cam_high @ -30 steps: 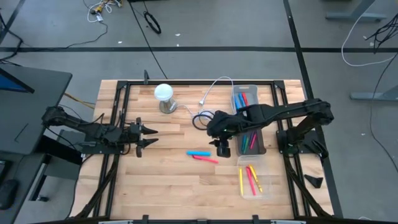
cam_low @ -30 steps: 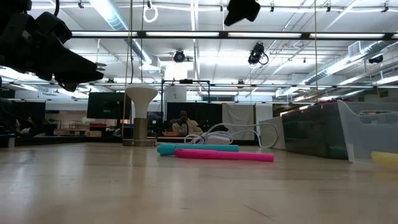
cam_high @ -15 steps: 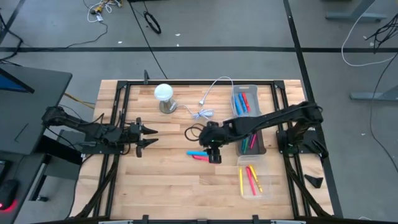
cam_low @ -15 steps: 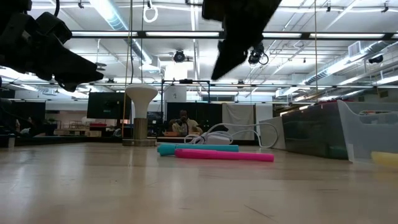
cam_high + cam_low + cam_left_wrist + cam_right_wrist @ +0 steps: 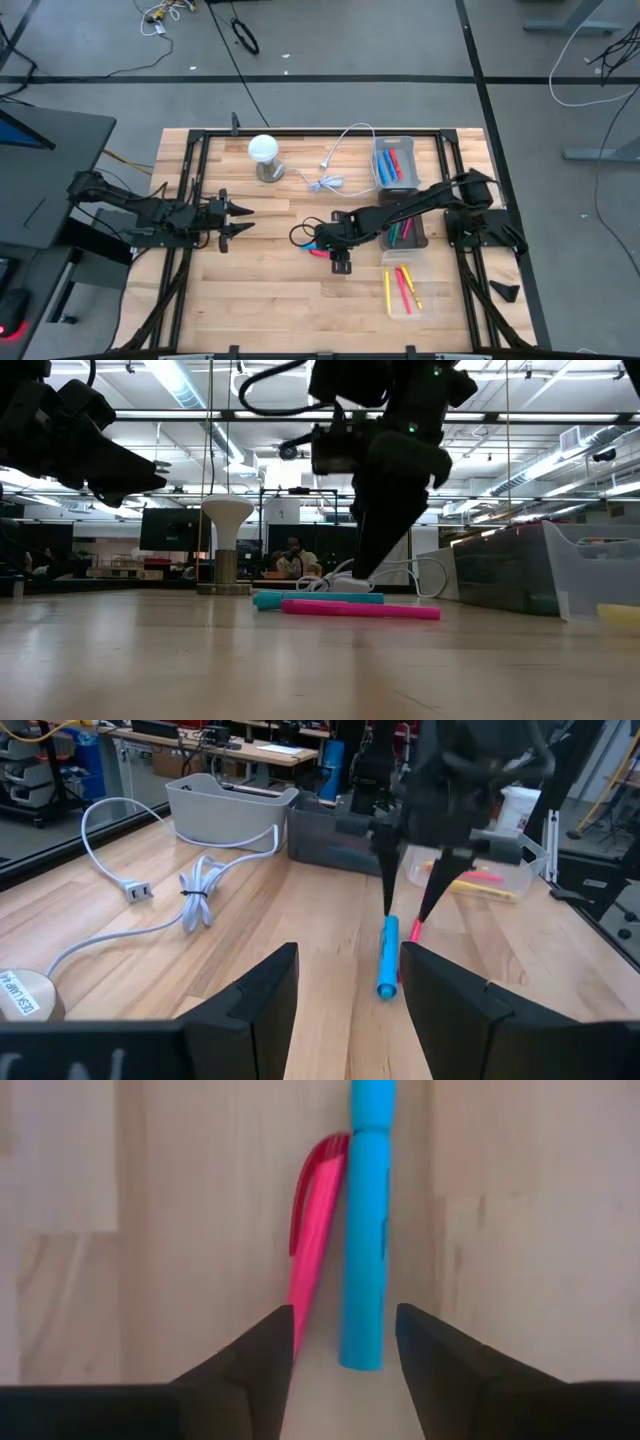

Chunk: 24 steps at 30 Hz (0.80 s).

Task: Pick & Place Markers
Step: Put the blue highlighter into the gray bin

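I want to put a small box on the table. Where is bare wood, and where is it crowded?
Bare wood: the near strip between the left claw and the clear bin, in front of the blue marker. Crowded: the right side, with the right claw over the markers, the grey bins, the cable.

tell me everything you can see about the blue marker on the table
The blue marker is a short, smooth, plastic-looking stick with a seam near one end, probably a cap. It lies flat on the wooden table near its middle, alongside a pink marker, the two close or touching. The right pincer hangs just above it, fingers open astride both markers, not yet gripping.
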Motion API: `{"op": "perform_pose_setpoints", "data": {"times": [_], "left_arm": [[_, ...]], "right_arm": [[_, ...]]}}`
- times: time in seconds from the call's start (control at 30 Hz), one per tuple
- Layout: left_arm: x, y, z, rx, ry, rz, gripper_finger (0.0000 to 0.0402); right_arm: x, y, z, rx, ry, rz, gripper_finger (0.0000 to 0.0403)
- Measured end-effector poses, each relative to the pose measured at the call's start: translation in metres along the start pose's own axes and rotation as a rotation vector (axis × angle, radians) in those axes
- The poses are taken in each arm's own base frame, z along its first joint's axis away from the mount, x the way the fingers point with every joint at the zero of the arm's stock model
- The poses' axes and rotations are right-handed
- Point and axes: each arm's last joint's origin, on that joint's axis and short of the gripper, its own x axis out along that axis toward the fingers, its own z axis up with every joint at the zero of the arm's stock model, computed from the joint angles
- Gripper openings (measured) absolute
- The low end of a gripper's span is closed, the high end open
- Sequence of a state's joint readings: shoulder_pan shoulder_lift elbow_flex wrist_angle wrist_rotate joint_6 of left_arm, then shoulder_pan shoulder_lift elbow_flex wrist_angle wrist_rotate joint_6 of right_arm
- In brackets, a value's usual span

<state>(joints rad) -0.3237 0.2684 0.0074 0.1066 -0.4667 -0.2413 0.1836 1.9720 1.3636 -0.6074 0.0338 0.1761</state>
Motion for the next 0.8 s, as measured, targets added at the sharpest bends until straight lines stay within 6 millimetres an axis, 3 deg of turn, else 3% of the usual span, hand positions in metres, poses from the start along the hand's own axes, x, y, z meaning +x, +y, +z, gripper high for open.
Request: {"op": "perform_pose_setpoints", "data": {"times": [0.33, 0.63, 0.8], "left_arm": [[0.0, 0.0, 0.0, 0.0, 0.0, 0.0, 0.0183], [0.0, 0.0, 0.0, 0.0, 0.0, 0.0, 0.0183], [0.0, 0.0, 0.0, 0.0, 0.0, 0.0, 0.0183]], "right_arm": [[0.024, -0.001, -0.005, -0.02, 0.053, -0.047, 0.0166], [0.025, -0.002, -0.002, -0.041, 0.023, -0.09, 0.0155], [0.031, -0.002, -0.002, -0.062, 0.025, -0.085, 0.0128]]}}
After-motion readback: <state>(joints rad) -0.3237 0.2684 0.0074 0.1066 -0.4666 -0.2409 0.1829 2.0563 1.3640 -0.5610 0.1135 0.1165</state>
